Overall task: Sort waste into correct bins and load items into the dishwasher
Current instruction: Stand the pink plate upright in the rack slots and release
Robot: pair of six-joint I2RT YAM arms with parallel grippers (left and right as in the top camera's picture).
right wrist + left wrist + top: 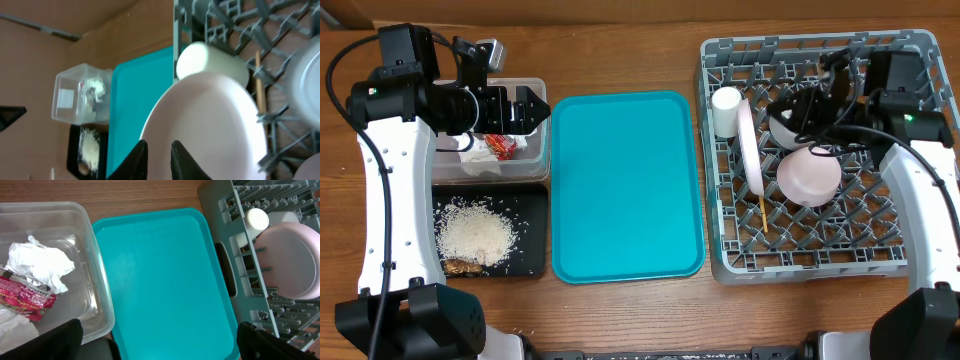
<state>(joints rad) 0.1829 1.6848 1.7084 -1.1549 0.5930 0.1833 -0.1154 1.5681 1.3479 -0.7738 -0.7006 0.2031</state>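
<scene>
The plate (210,125) is standing on edge near the rack's (810,268) left edge; the right hand (159,150) is sitting barely parted, grip unclear. It should be backing straight off, not tipping the plate. The left hand (532,108) is hovering open.

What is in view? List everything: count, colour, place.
Tub: one, clear, left.
Napkins: several, white, tub.
Wrapper: one, red, tub.
Black tray: one, black, beside tub.
Rice: one pile, white, black tray.
Scraps: few, brown, black tray.
Teal tray: one, teal, centre.
Rack: one, grey, right.
Plate: one, pink, upright in rack.
Cup: one, white, rack.
Bowls: two, white and pinkish, rack.
Chopsticks: count unclear, wooden, rack.
Left gripper: black, open, above tub.
Right gripper: black, slightly open, above rack.
</scene>
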